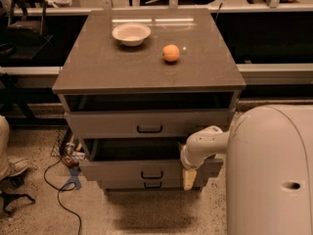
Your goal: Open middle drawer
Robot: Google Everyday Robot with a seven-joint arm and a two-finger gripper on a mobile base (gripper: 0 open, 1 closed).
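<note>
The middle drawer (122, 169) is the second of three grey-brown fronts, with a small black handle (151, 175). It stands pulled out, and its dark interior (134, 150) shows above the front. My gripper (189, 178) hangs at the end of the white arm (205, 145), against the right end of that drawer's front, right of the handle. The top drawer (146, 123) is also slightly out, with a dark gap above it. The lowest drawer (151, 184) shows only as a thin strip below.
A white bowl (131, 33) and an orange (170, 53) sit on the cabinet top (98, 67). My large white body (274, 170) fills the lower right. Cables (63, 190) and a person's foot (12, 168) lie on the floor at left.
</note>
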